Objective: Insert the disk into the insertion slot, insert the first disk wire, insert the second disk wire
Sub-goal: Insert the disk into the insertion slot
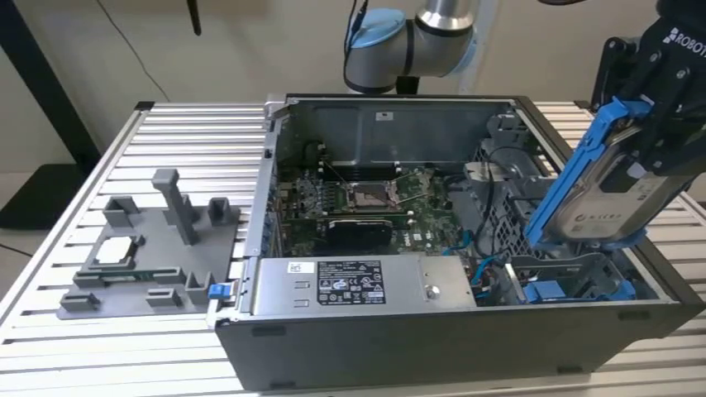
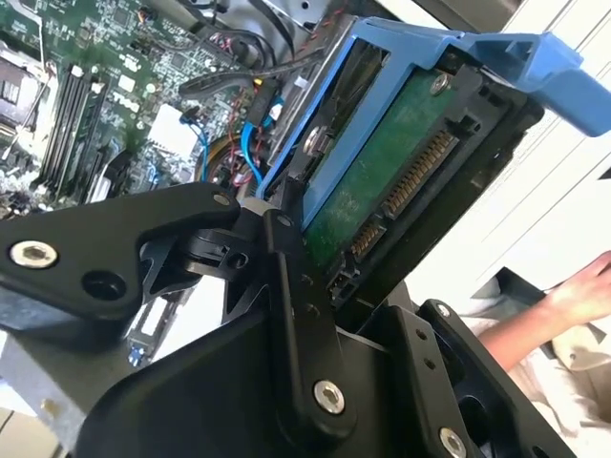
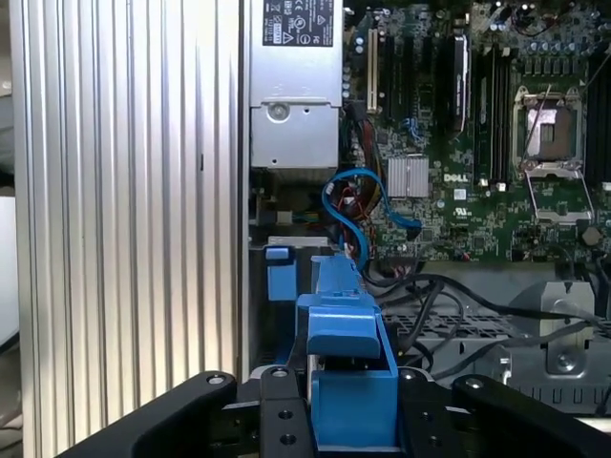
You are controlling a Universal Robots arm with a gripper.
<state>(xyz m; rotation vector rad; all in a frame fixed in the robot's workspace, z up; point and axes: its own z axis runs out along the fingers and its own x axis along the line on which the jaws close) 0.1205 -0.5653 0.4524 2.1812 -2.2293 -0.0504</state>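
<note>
Slatted aluminium formed the bench (image 1: 165, 132), on which an open computer case (image 1: 441, 351) was laid with its inside turned upward. A grey fixture (image 1: 155, 248) was set on the bench at the exterior view's left of the case. Behind the case, a joint of the arm (image 1: 408, 41) was seen. Inside the case a green motherboard (image 1: 375, 194) was exposed, and a grey labelled power supply (image 1: 353, 285) was fitted along the near wall. The gripper (image 1: 651, 124) was clamped on the disk (image 1: 607, 194), which was held in the air, steeply tilted, over the end of the case at the exterior view's right. The disk's lower end was kept close above a bay (image 1: 568, 285) with blue parts and was not seated in it. In the first wrist view the disk (image 3: 351, 382) was pinched between black fingers (image 3: 277, 420), and blue cables (image 3: 348, 205) were looped beside the motherboard. In the second wrist view the disk's green circuit side and connector row were turned to the camera, and a person's hand (image 2: 582, 286) was seen beyond the case
</note>
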